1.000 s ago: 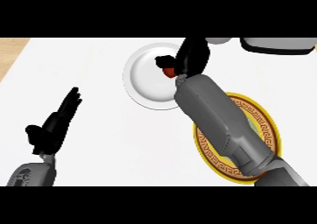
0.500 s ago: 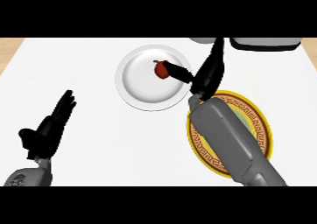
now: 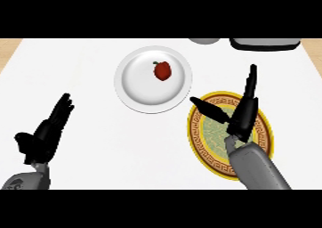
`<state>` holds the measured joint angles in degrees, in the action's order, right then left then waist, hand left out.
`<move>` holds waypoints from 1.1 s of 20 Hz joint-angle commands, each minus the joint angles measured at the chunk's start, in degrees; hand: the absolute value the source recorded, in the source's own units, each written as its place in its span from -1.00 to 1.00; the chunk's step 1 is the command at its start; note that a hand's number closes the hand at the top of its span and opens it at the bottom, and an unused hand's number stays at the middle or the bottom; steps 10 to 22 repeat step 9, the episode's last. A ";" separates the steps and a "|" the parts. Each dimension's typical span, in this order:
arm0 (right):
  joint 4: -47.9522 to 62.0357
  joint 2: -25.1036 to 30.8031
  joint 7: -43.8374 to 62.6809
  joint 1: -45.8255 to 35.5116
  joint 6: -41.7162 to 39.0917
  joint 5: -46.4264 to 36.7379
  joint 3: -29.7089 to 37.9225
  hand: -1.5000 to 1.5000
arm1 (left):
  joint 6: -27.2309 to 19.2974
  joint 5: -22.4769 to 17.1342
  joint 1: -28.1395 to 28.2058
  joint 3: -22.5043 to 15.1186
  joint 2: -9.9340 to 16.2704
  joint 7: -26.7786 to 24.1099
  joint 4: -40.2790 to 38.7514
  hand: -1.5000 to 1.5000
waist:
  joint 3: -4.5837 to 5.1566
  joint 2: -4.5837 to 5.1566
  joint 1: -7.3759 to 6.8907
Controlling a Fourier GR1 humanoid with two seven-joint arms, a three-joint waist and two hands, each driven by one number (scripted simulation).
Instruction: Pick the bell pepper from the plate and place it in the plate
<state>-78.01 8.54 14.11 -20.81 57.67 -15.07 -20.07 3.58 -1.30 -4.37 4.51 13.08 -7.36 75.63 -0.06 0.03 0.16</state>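
Pepper (image 3: 162, 71) lies unheld on the white plate (image 3: 138, 91); right robot hand (image 3: 239, 116), fingers spread, probably hovers over the patterned plate (image 3: 204, 141), having released the pepper.

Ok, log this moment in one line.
bell pepper: on white plate | right hand: open, over patterned plate | left hand: open, resting

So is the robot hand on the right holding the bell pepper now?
No, the right robot hand is open above the patterned plate, while the bell pepper lies on the white plate.
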 commanded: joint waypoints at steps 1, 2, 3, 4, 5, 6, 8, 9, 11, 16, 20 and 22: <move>-3.95 4.45 -10.17 6.71 -8.02 8.21 2.79 -1.00 | -1.76 1.31 -2.28 -0.33 -1.71 -0.45 -1.79 0.00 | 0.00 0.05 0.04; -1.82 2.28 -12.83 8.54 -6.69 7.07 2.34 -1.00 | -2.45 2.21 3.06 -2.19 -3.19 -0.38 2.84 0.00 | 0.01 -0.02 -0.32; -0.26 0.44 -9.72 6.32 -7.77 4.23 2.79 -1.00 | 0.04 1.10 0.66 0.23 -0.77 -0.93 0.56 0.00 | 0.05 -0.03 -0.25; -1.43 0.91 -16.02 10.99 -7.40 7.57 3.79 -1.00 | 2.15 -0.84 1.67 0.76 0.88 2.84 3.92 0.00 | 0.02 -0.04 -0.27; -2.34 0.62 -9.88 8.96 -9.30 3.54 4.21 -1.00 | -0.69 1.89 0.11 -0.14 -1.66 0.92 1.89 0.00 | 0.06 -0.06 -0.16; -2.40 1.36 -14.76 12.48 -9.32 6.20 4.15 -1.00 | 2.73 -1.38 0.11 2.11 1.51 3.53 3.52 0.00 | 0.04 -0.06 -0.16; 1.19 -0.25 -21.06 10.71 -11.19 8.25 7.67 -1.00 | 1.48 1.10 3.76 0.65 -0.88 -1.19 2.01 0.00 | 0.04 -0.02 -0.28; -0.52 -0.53 -20.83 12.86 -10.37 6.80 7.79 -1.00 | 1.05 0.72 -0.19 1.84 -0.62 0.60 0.74 0.00 | 0.05 -0.03 -0.12; -0.52 -0.53 -20.83 12.86 -10.37 6.80 7.79 -1.00 | 1.05 0.72 -0.19 1.84 -0.62 0.60 0.74 0.00 | 0.05 -0.03 -0.12; -0.52 -0.53 -20.83 12.86 -10.37 6.80 7.79 -1.00 | 1.05 0.72 -0.19 1.84 -0.62 0.60 0.74 0.00 | 0.05 -0.03 -0.12; -0.52 -0.53 -20.83 12.86 -10.37 6.80 7.79 -1.00 | 1.05 0.72 -0.19 1.84 -0.62 0.60 0.74 0.00 | 0.05 -0.03 -0.12; -0.52 -0.53 -20.83 12.86 -10.37 6.80 7.79 -1.00 | 1.05 0.72 -0.19 1.84 -0.62 0.60 0.74 0.00 | 0.05 -0.03 -0.12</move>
